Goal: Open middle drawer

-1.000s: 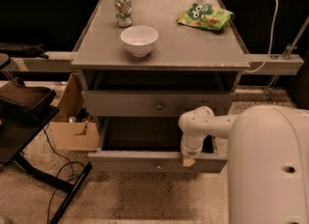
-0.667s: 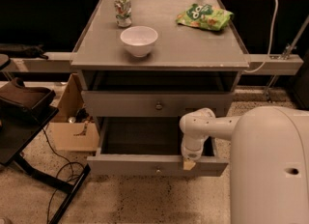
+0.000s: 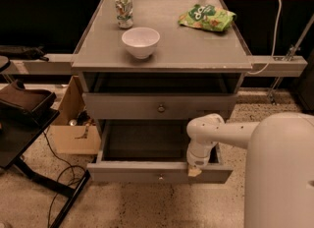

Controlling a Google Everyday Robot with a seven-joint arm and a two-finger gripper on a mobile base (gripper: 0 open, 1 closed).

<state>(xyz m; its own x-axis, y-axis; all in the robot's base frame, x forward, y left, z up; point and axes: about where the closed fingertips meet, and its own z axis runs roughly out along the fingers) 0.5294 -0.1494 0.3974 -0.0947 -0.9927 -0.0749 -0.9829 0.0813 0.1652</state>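
Note:
The middle drawer (image 3: 127, 172) is a wide shallow grey drawer with a small round knob (image 3: 161, 177). It stands pulled well out of the cabinet, and its dark inside (image 3: 147, 141) looks empty. The taller top drawer (image 3: 122, 106) above it is closed. The lowest drawer is hidden under the open one. My gripper (image 3: 194, 171) points down at the top edge of the middle drawer's front, right of the knob, at the end of my white arm (image 3: 221, 133).
On the cabinet top (image 3: 167, 55) stand a white bowl (image 3: 140, 41), a can (image 3: 124, 11) and a green chip bag (image 3: 206, 16). A cardboard box (image 3: 73, 128), a black stand (image 3: 24, 104) and floor cables (image 3: 59, 173) are to the left. My white body (image 3: 279, 173) fills the lower right.
The middle drawer has slid a little further out towards the camera, and my gripper has moved the same way with its front edge.

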